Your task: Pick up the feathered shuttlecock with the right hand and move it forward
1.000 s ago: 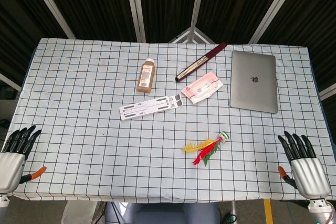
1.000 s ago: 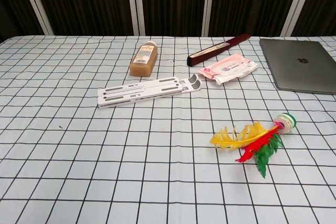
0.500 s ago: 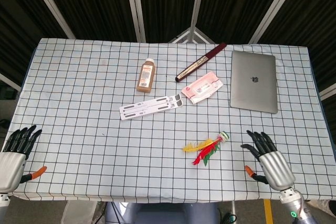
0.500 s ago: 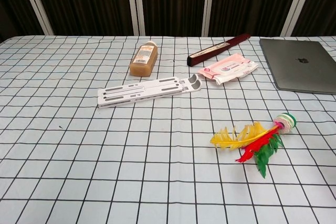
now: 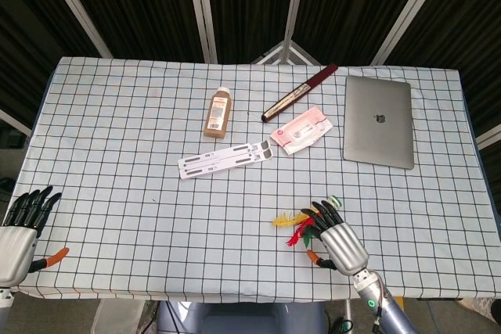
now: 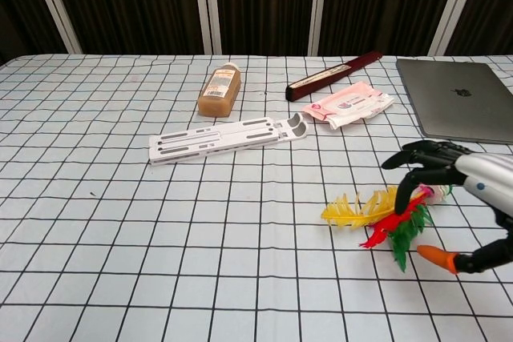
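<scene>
The feathered shuttlecock (image 6: 377,215) lies flat on the checked cloth, with yellow, red and green feathers and a white-green base (image 5: 334,200). In the head view only part of the shuttlecock (image 5: 290,220) shows beside my right hand (image 5: 335,237). That right hand (image 6: 457,198) hovers over the shuttlecock's base end, fingers half closed, holding nothing. My left hand (image 5: 19,228) stays at the table's near left corner, fingers apart and empty.
Farther back on the table lie a white folding stand (image 5: 226,158), a brown bottle (image 5: 219,112), a pink wipes pack (image 5: 302,130), a dark red case (image 5: 300,91) and a closed grey laptop (image 5: 379,120).
My right hand has swept left from the table's near right corner to a place over the shuttlecock. The left hand and all objects have stayed put.
</scene>
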### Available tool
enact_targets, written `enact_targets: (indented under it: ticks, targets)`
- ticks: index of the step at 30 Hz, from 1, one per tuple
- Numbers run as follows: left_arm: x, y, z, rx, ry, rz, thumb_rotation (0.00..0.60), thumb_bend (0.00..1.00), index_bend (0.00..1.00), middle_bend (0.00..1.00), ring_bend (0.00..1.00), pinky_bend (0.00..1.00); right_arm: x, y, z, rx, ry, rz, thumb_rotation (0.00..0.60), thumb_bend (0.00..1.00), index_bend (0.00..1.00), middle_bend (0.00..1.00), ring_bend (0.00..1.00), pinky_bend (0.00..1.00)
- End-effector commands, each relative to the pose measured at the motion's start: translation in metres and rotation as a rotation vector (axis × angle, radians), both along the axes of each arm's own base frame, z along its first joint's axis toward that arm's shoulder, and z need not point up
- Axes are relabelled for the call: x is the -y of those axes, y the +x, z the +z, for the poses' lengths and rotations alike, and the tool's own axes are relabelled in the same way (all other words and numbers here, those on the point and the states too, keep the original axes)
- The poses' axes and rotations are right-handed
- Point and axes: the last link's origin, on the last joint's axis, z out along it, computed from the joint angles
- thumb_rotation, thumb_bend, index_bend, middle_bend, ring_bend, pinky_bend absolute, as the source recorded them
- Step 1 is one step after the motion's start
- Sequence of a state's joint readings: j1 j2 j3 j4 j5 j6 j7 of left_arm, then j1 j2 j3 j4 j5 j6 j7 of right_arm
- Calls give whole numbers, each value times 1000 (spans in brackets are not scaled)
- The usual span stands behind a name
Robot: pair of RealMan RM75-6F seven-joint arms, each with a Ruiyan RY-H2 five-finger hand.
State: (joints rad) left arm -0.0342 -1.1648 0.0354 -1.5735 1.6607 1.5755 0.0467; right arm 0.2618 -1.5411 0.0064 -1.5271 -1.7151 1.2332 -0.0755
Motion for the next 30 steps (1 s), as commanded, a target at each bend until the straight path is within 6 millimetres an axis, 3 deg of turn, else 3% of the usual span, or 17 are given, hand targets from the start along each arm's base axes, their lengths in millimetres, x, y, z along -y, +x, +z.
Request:
enact_targets:
  ticks: [1,21,30]
  targets:
    - [0,0,0,1,-1,0,600,0,0,0,0,0,7,4,-12,0,0,-12,600,357,454,181,0,0]
    - [-1,0,0,7,-3,3,600,0,0,0,0,0,10,22,-38,76,7,-49,600,372,507,203,0,0]
    - [-1,0,0,7,-4,4,600,0,0,0,0,0,10,21,-41,81,8,-62,600,555,570,214,0,0]
